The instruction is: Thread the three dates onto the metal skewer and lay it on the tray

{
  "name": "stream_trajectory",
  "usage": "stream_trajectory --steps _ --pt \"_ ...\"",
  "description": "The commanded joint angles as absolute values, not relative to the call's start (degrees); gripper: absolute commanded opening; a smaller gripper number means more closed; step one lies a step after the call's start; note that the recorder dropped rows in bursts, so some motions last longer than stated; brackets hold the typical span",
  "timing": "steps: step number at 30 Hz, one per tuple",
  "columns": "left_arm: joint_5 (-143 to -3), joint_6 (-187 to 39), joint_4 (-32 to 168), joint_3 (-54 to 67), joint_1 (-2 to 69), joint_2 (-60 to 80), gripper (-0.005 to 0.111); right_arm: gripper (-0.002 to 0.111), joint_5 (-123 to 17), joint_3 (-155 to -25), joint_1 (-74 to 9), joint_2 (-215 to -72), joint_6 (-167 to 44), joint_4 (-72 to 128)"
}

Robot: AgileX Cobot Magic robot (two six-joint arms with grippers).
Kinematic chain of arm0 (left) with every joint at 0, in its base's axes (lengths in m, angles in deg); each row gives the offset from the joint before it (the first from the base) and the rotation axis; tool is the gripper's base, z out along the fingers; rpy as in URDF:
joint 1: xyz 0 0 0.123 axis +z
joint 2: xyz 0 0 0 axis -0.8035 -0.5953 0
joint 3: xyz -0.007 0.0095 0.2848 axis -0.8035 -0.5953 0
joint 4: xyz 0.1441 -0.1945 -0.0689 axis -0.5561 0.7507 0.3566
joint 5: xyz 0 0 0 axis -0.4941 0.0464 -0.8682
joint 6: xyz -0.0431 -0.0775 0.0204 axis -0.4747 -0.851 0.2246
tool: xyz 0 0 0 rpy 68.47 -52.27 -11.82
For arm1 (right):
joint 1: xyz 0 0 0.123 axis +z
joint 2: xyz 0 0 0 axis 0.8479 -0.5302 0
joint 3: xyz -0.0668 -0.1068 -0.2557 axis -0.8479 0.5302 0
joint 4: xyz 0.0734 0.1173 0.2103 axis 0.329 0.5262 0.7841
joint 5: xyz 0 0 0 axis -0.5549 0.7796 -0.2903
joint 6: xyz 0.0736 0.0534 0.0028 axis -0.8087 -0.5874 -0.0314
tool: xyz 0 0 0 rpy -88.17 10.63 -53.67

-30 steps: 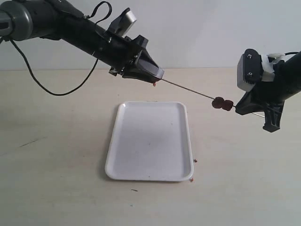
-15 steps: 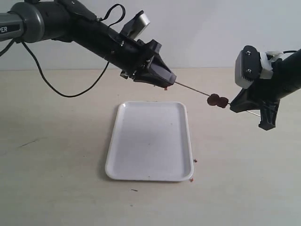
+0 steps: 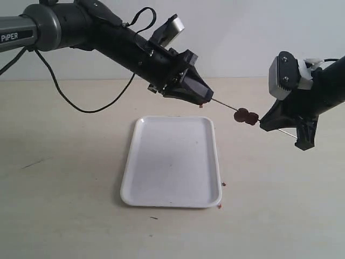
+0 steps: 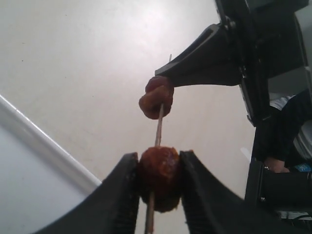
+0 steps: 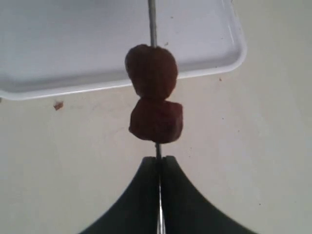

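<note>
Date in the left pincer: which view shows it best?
Left wrist view: the date sits large between the fingers, the metal skewer passing through it. In the exterior view the left pincer mostly hides it. The right wrist view shows only the other two dates.

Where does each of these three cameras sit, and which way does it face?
Exterior: off the arms, facing left arm, right arm, tray.
Left wrist: past the left gripper, shut on a date, toward the right gripper.
Right wrist: past the right gripper clamping the skewer, toward the tray.
Both wrist views share the two threaded dates.
</note>
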State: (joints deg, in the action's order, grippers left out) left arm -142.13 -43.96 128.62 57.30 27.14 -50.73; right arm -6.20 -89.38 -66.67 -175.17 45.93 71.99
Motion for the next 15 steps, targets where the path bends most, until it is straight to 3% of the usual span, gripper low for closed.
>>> stream_trajectory --steps 1,7,15 --pt "-142.82 -42.7 129.54 57.44 26.18 -50.84 0.041 0.0 -4.82 -89.31 -66.64 -174.61 45.5 76.39" --pt "-142.82 -41.75 130.06 57.44 25.97 -50.84 0.068 0.0 -4.39 -89.31 -66.64 -174.61 45.5 77.27" --pt "-138.29 -38.18 130.06 57.44 28.25 -50.63 0.073 0.0 -6.94 -89.31 -66.64 -174.61 39.38 75.15"
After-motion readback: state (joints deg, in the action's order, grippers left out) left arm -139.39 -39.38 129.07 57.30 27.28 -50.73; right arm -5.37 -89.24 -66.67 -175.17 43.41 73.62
